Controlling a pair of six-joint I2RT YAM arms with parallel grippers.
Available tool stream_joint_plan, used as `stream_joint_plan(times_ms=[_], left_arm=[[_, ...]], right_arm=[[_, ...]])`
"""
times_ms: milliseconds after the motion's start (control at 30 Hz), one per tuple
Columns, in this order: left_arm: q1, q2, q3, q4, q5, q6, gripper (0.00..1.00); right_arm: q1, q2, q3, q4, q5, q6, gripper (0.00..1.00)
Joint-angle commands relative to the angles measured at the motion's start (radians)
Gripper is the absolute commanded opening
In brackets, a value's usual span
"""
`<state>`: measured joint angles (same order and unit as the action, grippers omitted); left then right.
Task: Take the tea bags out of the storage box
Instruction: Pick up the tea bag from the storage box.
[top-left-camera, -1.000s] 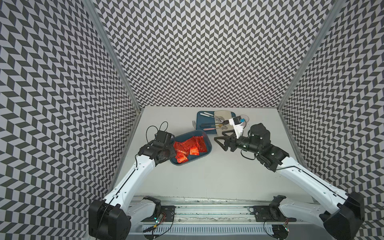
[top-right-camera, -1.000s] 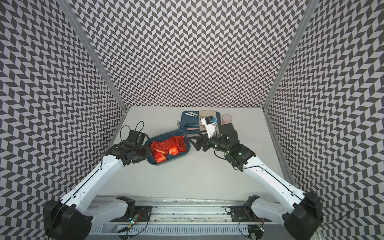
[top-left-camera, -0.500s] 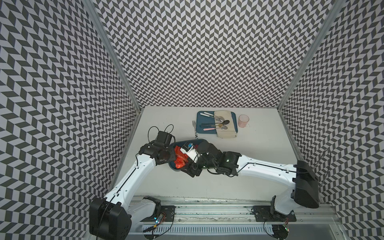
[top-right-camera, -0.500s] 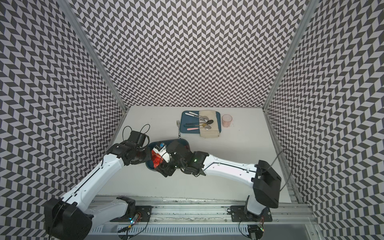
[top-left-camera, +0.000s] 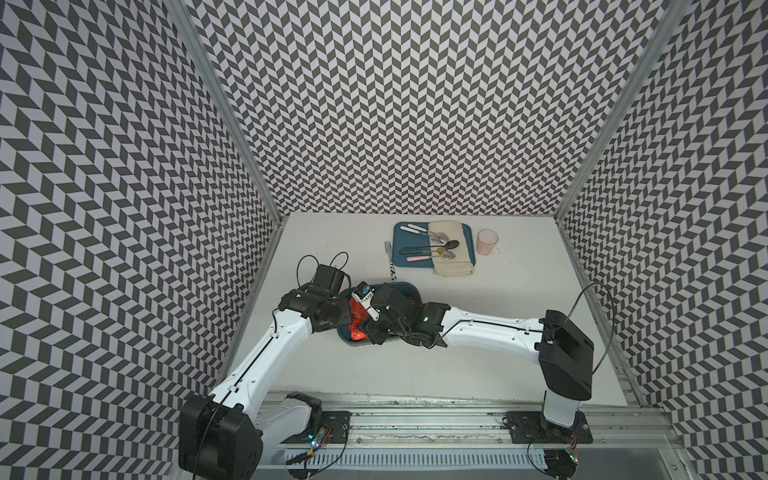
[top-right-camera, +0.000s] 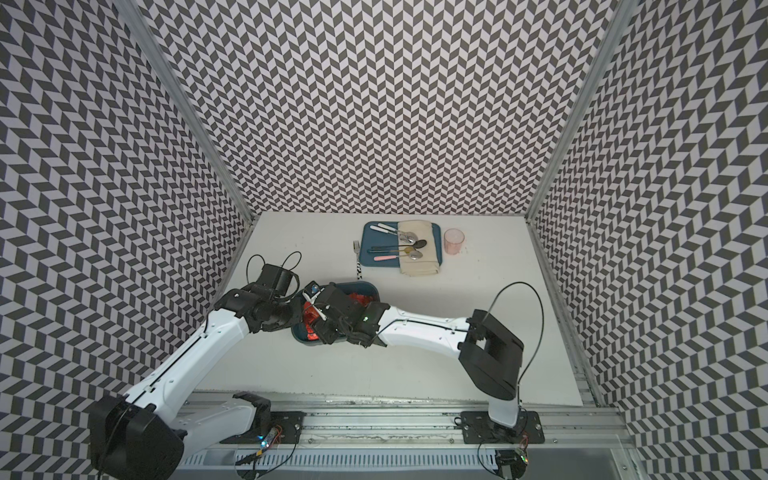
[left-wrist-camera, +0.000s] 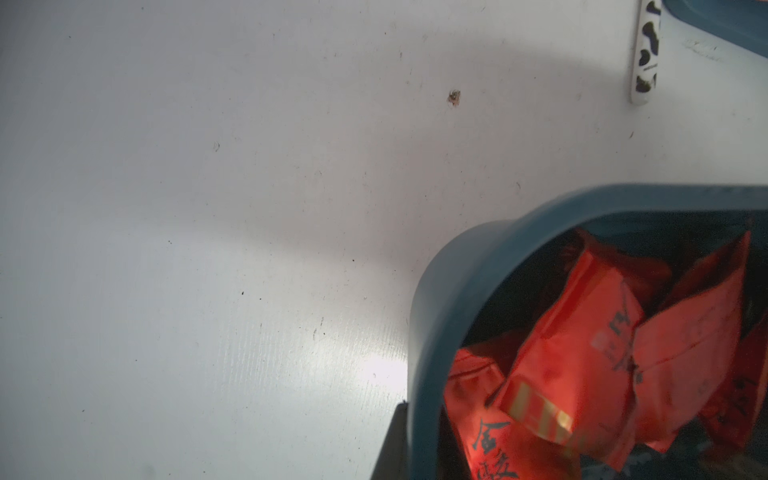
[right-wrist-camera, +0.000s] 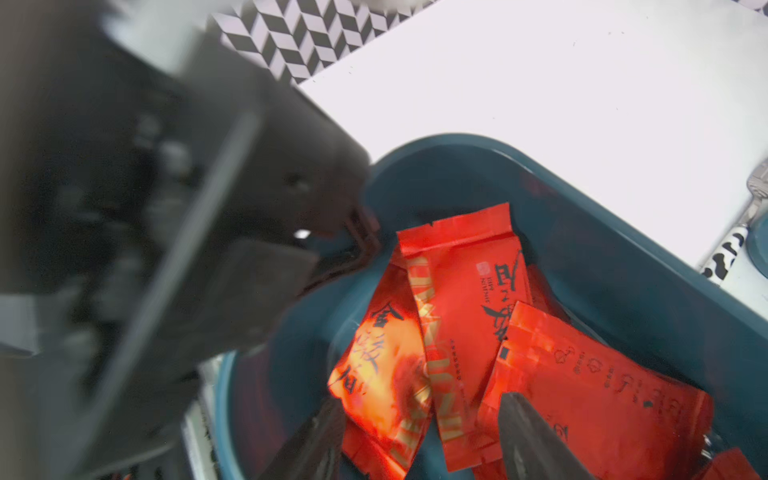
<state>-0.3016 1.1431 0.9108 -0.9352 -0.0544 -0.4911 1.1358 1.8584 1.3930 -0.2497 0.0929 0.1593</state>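
Storage box (top-left-camera: 404, 286) sits just left of centre on the counter (top-left-camera: 478, 365) in both top views. Left hand (right-wrist-camera: 357, 245) is clenched on its rim. Right hand (right-wrist-camera: 419, 401) hovers with fingers spread, grasping nothing, over the red tea bags (right-wrist-camera: 465, 299) heaped inside, at the lower middle of the right wrist frame.

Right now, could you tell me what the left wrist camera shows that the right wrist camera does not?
Only the left wrist view: a small brown speck on the white table. Only the right wrist view: the open right claw over the shiny red-orange foil tea bags, and the chevron-patterned wall. Both: the left claw pinching the rim of the dark teal plastic storage box, the tea bags inside it, and the cow-patterned fork handle.
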Motion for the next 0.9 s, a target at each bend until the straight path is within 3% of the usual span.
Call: stream_joint_plan(times_ms=[0,367,600,667,733,800,867], left_arm=[[-0.005,-0.028,-0.002,0.038,0.016,0.001,0.00],[-0.005,-0.028,-0.004,0.039,0.019,0.002,0.00],[-0.005,-0.023,-0.005,0.039,0.015,0.001,0.00],[-0.005,-0.022,-0.006,0.039,0.014,0.000,0.00],[-0.005,-0.021,-0.006,0.041,0.014,-0.001,0.00],[-0.005,-0.017,-0.007,0.042,0.014,-0.001,0.00],[-0.004,-0.015,-0.006,0.042,0.014,-0.001,0.00]], right_arm=[[0.001,0.048,0.037,0.051,0.059,-0.016,0.61],[-0.001,0.072,0.058,0.098,0.113,-0.018,0.46],[-0.004,0.058,0.059,0.102,0.127,-0.019,0.25],[-0.006,0.053,0.058,0.103,0.126,-0.018,0.23],[-0.006,0.050,0.058,0.105,0.116,-0.017,0.25],[-0.006,0.047,0.048,0.123,0.063,-0.032,0.43],[-0.006,0.056,0.039,0.149,0.025,-0.045,0.54]])
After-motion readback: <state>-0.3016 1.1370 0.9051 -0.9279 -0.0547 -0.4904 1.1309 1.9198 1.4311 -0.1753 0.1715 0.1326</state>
